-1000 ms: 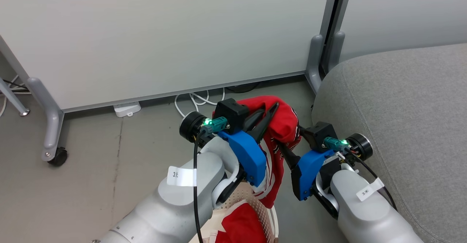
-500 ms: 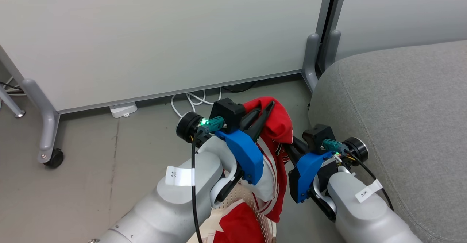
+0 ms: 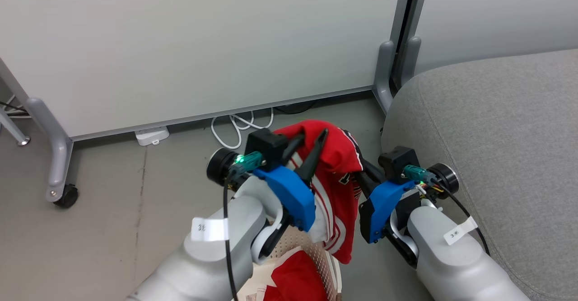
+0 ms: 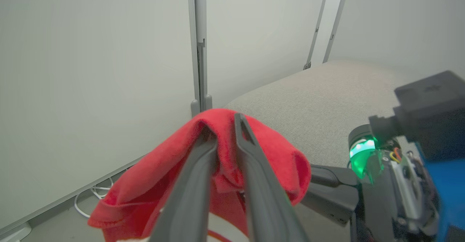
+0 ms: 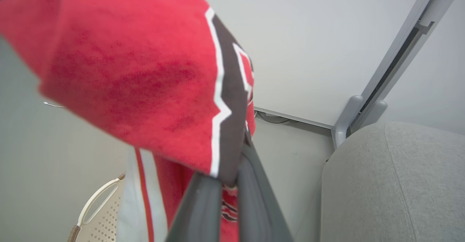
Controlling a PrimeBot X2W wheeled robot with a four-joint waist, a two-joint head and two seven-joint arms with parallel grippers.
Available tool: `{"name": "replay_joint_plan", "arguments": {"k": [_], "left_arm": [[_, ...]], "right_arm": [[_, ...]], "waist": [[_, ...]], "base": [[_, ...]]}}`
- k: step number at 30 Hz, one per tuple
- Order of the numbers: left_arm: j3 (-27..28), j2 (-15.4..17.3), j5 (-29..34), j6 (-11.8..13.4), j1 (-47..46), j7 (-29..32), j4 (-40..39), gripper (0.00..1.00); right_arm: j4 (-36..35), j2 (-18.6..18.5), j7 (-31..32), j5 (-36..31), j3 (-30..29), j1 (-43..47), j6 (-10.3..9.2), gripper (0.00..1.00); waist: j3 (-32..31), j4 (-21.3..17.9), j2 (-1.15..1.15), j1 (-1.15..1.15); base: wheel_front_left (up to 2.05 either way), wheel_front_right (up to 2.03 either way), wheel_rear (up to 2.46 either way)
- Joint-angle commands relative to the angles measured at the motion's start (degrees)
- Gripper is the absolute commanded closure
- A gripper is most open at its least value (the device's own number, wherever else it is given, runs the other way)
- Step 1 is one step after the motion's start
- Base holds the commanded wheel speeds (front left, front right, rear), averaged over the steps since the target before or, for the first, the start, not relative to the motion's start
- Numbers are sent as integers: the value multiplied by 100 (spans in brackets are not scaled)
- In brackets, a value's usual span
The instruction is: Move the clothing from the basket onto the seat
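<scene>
Container: the laundry basket, cream and perforated, stands on the floor at the bottom of the head view, partly under the left forearm. Its white side handle and a bit of brown rim show in the right wrist view.
Contents: a red garment lies inside the basket. Pale cloth lies beside it, too covered by the arm to identify.
Task item: the red jersey, with white stripes and black-and-white lettering, hangs in the air between the two arms, above the far side of the basket. Its lowest corner hangs close to the basket rim; contact cannot be judged. It is not on the sofa cushion.
Left end effector: the left end effector has its fingers narrowly parted. The top fold of the jersey is draped over the tips and tucked into the gap. Whether the fingers press the cloth cannot be told.
Right end effector: the right end effector has its fingers pressed together, pinching the jersey at the edge beside the black lettering.
Seat: the grey sofa cushion lies to the right of the arms. The right wrist is near its rounded edge but apart from it.
Surroundings: white partition panels stand behind the work. A grey foot with a caster is at far left. White cable loops and a white power strip lie at the panel's lower edge.
In the way: two grey partition posts stand at the cushion's far corner, beyond the jersey. The right arm itself is between the jersey and the cushion.
</scene>
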Motion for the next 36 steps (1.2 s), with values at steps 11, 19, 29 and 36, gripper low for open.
{"name": "replay_joint_plan", "arguments": {"k": [11, 19, 29, 36], "left_arm": [[1484, 663, 1223, 323, 1703, -31, -1606, 0], [2468, 720, 2096, 90, 2783, -31, -2270, 0], [3440, 659, 2976, -310, 3701, -31, -2761, 0], [3890, 432, 3250, -475, 4017, -32, -2801, 0]], "right_arm": [[-339, -109, -27, -138, -272, 159, 1, 100], [-452, -105, -27, -207, -362, 256, 1, 100], [-530, -91, -28, -239, -411, 317, 1, 100], [-567, -132, -29, -245, -465, 347, 1, 100]], "waist": [[38, -42, 0, 0], [43, -86, 0, 0], [28, -168, 0, 0], [34, -195, 0, 0]], "base": [[0, 0, 0], [0, 0, 0], [0, 0, 0], [0, 0, 0]]}}
